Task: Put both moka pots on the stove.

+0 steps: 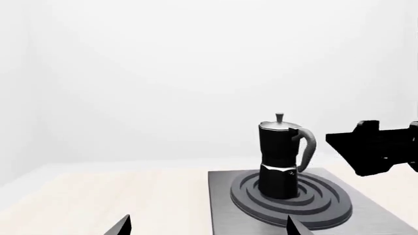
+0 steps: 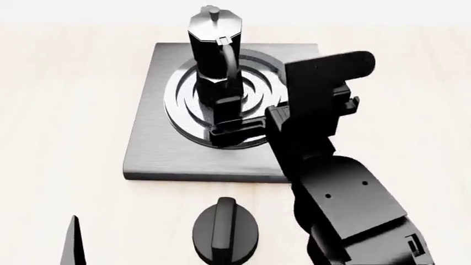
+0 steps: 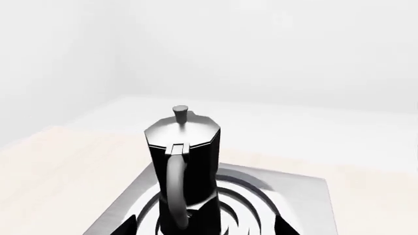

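One moka pot stands upright on the raised rings of the stove, its handle towards me. It also shows in the right wrist view and the left wrist view. The second moka pot is out of view. My right gripper is open just in front of the pot's handle, with no visible grip. In the head view the right gripper hovers over the rings. My left gripper is open and empty, low over the table by the stove's edge.
A round black knob with a ridge sits on the light wooden table in front of the stove. My right arm reaches over the stove's right side and shows in the left wrist view. One left finger shows at front left.
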